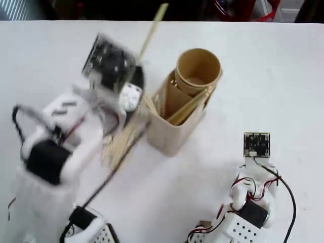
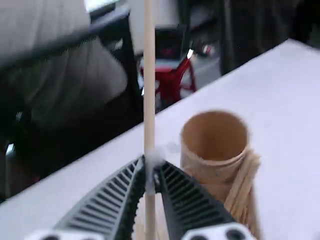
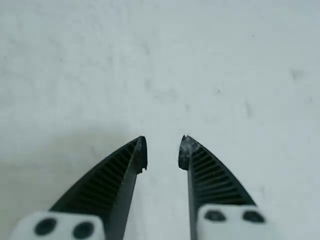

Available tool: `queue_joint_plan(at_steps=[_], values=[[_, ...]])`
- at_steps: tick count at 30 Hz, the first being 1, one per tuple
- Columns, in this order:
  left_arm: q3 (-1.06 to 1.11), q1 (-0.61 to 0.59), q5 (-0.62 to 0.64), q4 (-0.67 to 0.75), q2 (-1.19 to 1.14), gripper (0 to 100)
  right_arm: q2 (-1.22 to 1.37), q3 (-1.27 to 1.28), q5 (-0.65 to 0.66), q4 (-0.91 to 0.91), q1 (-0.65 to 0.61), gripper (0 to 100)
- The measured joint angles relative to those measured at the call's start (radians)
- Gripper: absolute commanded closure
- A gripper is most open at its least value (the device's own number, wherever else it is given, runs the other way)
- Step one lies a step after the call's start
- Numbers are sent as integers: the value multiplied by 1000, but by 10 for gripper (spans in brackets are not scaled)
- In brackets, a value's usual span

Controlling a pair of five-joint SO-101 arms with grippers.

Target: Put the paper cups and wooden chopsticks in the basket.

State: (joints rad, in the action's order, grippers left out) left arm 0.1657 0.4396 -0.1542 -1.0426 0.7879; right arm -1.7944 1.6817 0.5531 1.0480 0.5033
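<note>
My left gripper (image 2: 151,167) is shut on a wooden chopstick (image 2: 149,75), which rises steeply past its fingertips. From above, that chopstick (image 1: 152,29) slants up from the left arm (image 1: 109,66), just left of the beige basket (image 1: 169,132). Stacked paper cups (image 1: 198,71) stand in the basket's far end, with several chopsticks (image 1: 190,106) leaning inside. In the left wrist view the cups (image 2: 215,142) sit just beyond the fingers. More chopsticks (image 1: 119,144) lie on the table beside the basket. My right gripper (image 3: 162,152) hovers open over bare white table, at the front right.
The white table (image 1: 263,66) has free room at the right and back. A black cable (image 1: 114,174) runs across the table from the left arm toward the front edge. A red chair (image 2: 172,77) and dark furniture stand beyond the table's far edge.
</note>
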Motion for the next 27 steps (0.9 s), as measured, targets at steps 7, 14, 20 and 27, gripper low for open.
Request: queue_joint_plan(at_steps=[7, 14, 20, 27], values=[[0, 173, -2, 321, -52, 976, 0, 0, 0, 0, 0, 885], [0, 180, -2, 474, -238, 974, 0, 0, 0, 0, 0, 885], [0, 180, -2, 482, -256, 973, 0, 0, 0, 0, 0, 885], [0, 180, -2, 470, -258, 972, 0, 0, 0, 0, 0, 885]])
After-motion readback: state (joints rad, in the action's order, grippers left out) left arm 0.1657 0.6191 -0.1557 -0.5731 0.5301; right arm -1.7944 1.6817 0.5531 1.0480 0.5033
